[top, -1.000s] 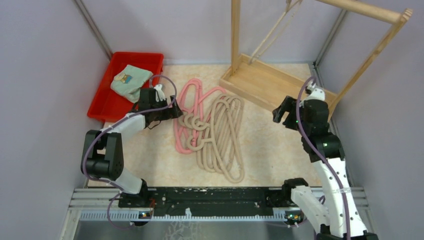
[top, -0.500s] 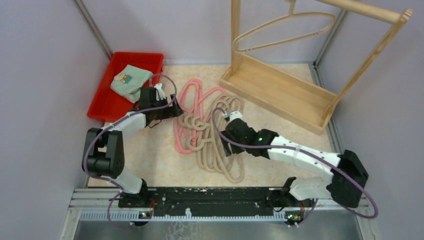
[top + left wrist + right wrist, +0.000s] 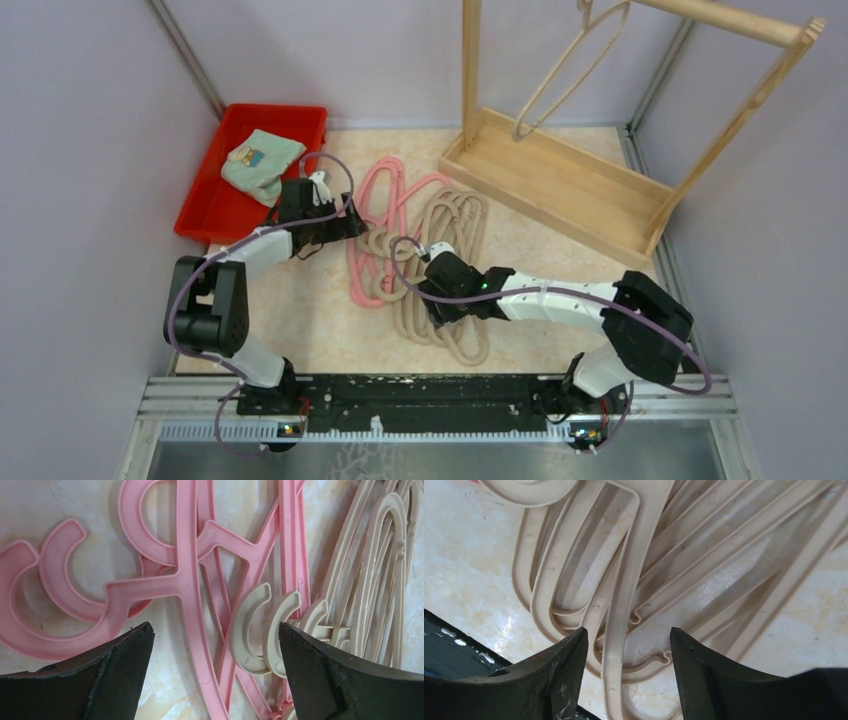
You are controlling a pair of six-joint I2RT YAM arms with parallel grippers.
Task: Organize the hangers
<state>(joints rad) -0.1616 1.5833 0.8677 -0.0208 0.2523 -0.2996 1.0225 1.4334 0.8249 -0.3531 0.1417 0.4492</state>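
A pile of hangers lies mid-table: pink hangers (image 3: 372, 195) on the left, beige hangers (image 3: 455, 235) on the right, their hooks tangled together. One beige hanger (image 3: 570, 65) hangs on the rack's top bar. My left gripper (image 3: 350, 222) is open and empty, low over the pink hangers (image 3: 185, 580), with beige hooks (image 3: 260, 625) between its jaws (image 3: 215, 645). My right gripper (image 3: 445, 300) is open over the near part of the beige pile, its jaws (image 3: 629, 650) either side of a beige hanger bar (image 3: 624, 625), not closed on it.
A light wooden rack (image 3: 560, 180) with a tray base stands at the back right. A red bin (image 3: 205, 215) holding a folded green cloth (image 3: 262, 160) sits at the back left. Grey walls close in both sides.
My right arm has come down from beside the rack to the beige pile and moved nearer and left. The hanger on the rack has swung round. The left arm has not moved.
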